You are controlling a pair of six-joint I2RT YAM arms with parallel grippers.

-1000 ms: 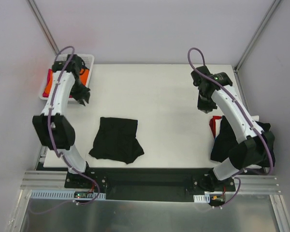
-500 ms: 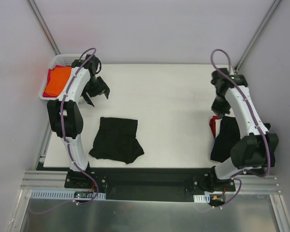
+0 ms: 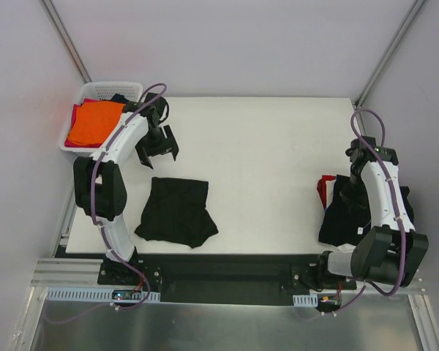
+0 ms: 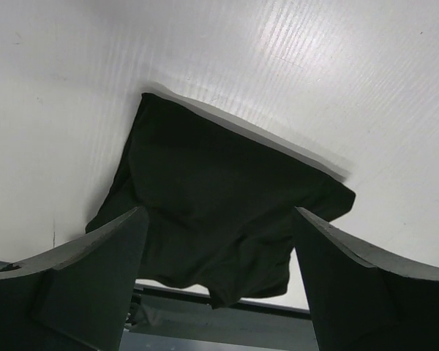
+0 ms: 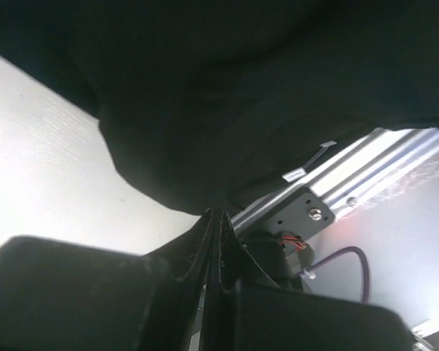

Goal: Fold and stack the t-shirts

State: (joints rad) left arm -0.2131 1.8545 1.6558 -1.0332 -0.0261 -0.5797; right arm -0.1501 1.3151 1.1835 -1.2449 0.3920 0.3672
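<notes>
A folded black t-shirt lies on the white table, near the front left. My left gripper hangs above the table just beyond it, open and holding nothing. In the left wrist view the same t-shirt shows between the spread fingers of that gripper. More t-shirts, black with a red one under them, are heaped at the table's right edge. My right gripper is over this heap, shut with nothing in it. In the right wrist view it sits below black cloth.
A white lattice basket stands at the back left corner, with an orange shirt on top of red cloth in it. An aluminium rail runs along the table's near edge. Grey walls close in both sides.
My left arm swung away from the basket toward the table's middle and its gripper opened. The right arm drew back to the right, over the heap, still shut.
</notes>
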